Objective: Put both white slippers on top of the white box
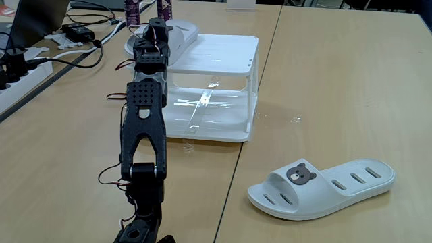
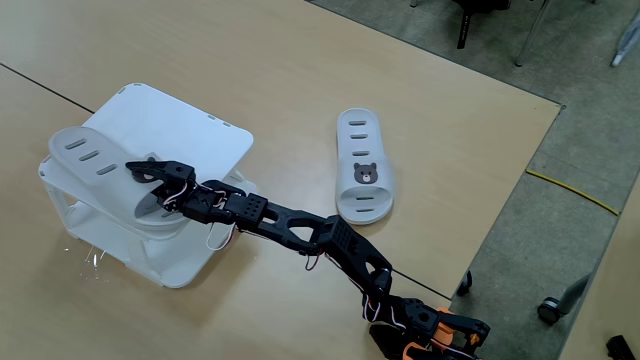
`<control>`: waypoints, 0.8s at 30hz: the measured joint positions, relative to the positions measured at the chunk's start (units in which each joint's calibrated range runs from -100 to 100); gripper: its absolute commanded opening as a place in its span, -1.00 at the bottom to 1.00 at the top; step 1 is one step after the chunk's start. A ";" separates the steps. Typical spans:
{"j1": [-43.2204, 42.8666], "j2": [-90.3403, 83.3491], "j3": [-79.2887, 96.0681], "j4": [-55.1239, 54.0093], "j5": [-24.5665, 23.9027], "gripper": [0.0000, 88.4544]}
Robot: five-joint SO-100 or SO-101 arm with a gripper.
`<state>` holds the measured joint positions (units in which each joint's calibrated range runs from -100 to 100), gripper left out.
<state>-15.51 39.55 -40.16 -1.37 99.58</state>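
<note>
Rubber, white and moulded: that is what I am dealing with, and I judge it light, a little springy, and grippy rather than slick, so nothing here is fragile. One slipper [image 2: 105, 175] lies on the box [image 2: 205, 140], hanging over its edge in the view from above, and my gripper [image 2: 147, 172] sits right at its strap end. From these angles I cannot tell whether my shut jaws are clamped on it or empty; my own wrist hides the tips in the low view, where the gripper [image 1: 156, 28] is at the far corner of the box [image 1: 223, 50]. The other slipper [image 1: 322, 187] lies flat on the table [image 1: 351, 81], sole down, bear badge up, well apart from the box. For that one I would take the strap across the bear arch: it stands proud of the sole, gives my jaws two faces to pinch, and the sole should hang without much flex. The box top is smooth, but the rubber is likely grippy enough to stop sliding.
</note>
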 measured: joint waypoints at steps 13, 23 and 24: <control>0.00 1.07 -1.53 -0.09 0.00 -0.38; 0.00 1.07 -1.62 1.12 0.00 -0.37; 0.00 0.99 -1.71 2.66 0.00 -0.37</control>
<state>-15.51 40.54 -41.87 1.29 99.58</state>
